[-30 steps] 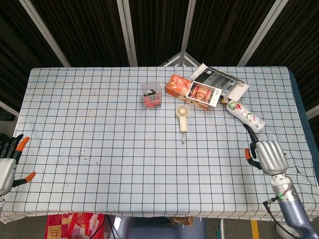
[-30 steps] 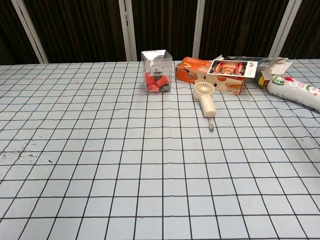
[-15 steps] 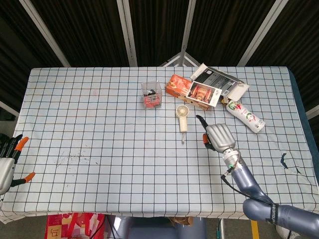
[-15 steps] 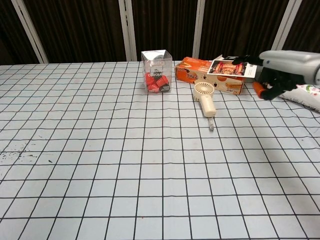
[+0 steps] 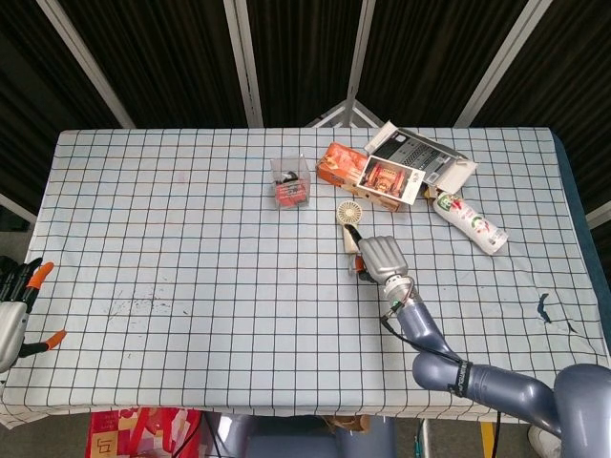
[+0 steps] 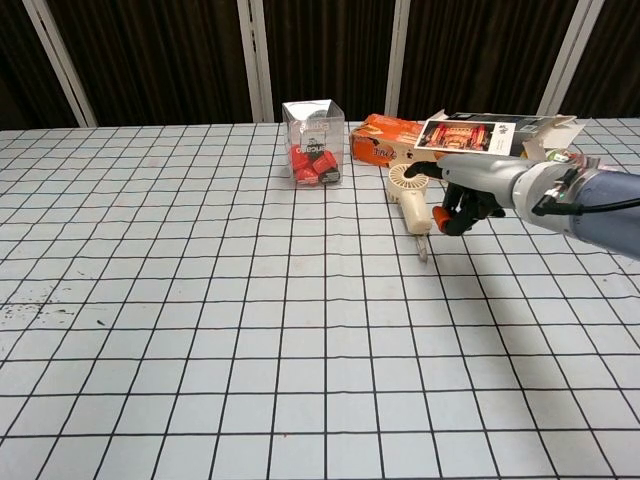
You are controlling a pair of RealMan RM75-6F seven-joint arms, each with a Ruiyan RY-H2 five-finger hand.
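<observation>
The right robot hand [image 5: 380, 256] is seen over the handle of a cream handheld fan [image 5: 349, 218], which lies flat on the checked worktop [image 5: 191, 248] just in front of the orange carton [image 5: 342, 162]. In the head view the lower handle is mostly in view beside the fingers. In the chest view the fingers [image 6: 445, 217] are curled beside the handle of the fan [image 6: 408, 196]; whether they are touching it or closed on it cannot be told. The left robot hand [image 5: 13, 307] is cut off at the worktop's left edge, its fingers spread and empty. Left of the fan stands a clear box of red capsules [image 5: 290, 181]. A bottle [image 5: 470, 221] lies to the fan's right, largely hidden in the chest view.
</observation>
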